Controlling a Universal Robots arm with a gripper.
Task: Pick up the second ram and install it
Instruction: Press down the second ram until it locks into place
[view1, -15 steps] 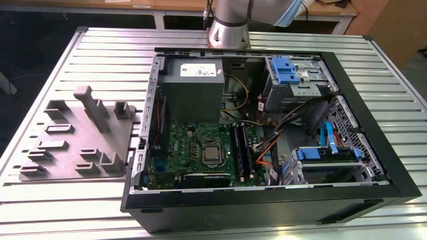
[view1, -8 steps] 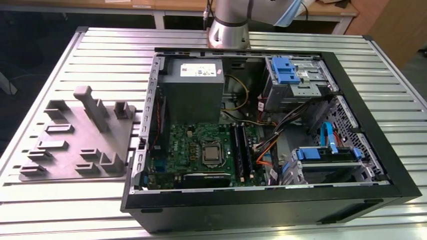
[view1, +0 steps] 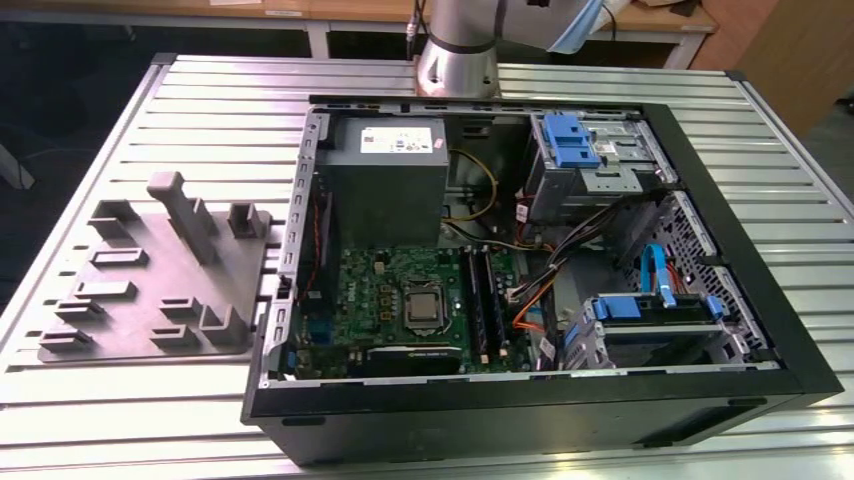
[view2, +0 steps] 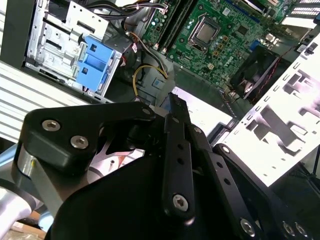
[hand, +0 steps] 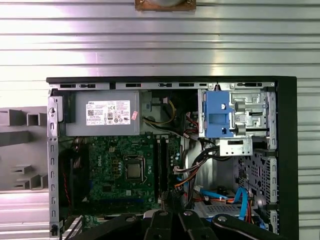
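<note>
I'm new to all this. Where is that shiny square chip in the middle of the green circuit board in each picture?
Exterior view: the square chip sits mid-way across the green board, to the exterior view's left of the long dark memory slots.
Second wrist view: the chip is on the green board, beside those slots.
First wrist view: the chip is on the board, beside the slots.
Shared landmark: the blue drive latch.
</note>
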